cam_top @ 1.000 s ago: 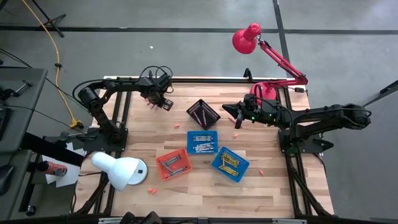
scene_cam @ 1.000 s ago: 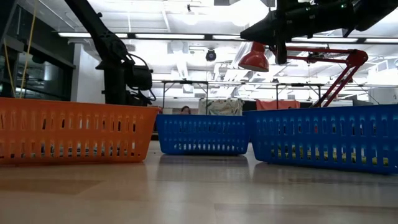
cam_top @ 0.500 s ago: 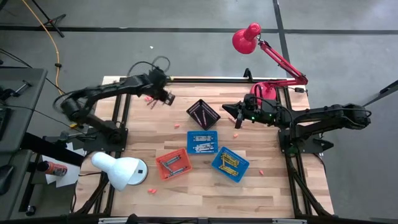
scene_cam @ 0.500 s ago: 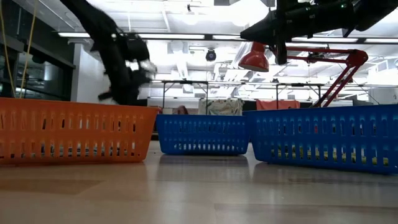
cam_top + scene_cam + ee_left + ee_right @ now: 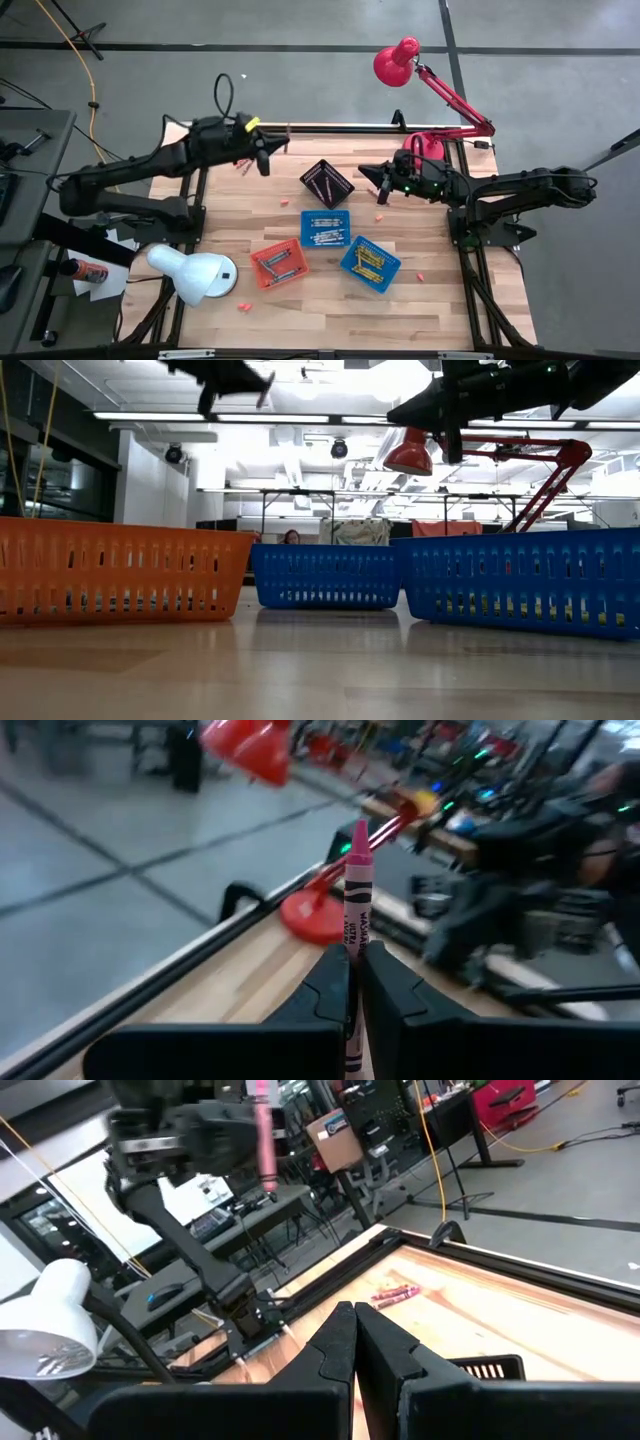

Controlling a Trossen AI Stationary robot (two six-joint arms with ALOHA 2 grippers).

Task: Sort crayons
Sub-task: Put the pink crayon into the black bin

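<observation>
The left arm stretches across the far left corner of the tabletop, raised well above it. Its left pincer is clenched on a pink crayon, which stands up between the fingers; the crayon's lower end shows below them. Two more crayons lie together on the wood near the far edge.

Toward the middle, a black basket sits at about 12 o'clock from the central blue basket, with an orange basket at its 7 o'clock and a second blue basket at its 4 o'clock. Each holds crayons, too small to tell apart.

The right arm reaches in from the right side and hangs above the tabletop; the right pincer has its fingers pressed together, holding nothing. Its tip is visible in the low view.
</observation>
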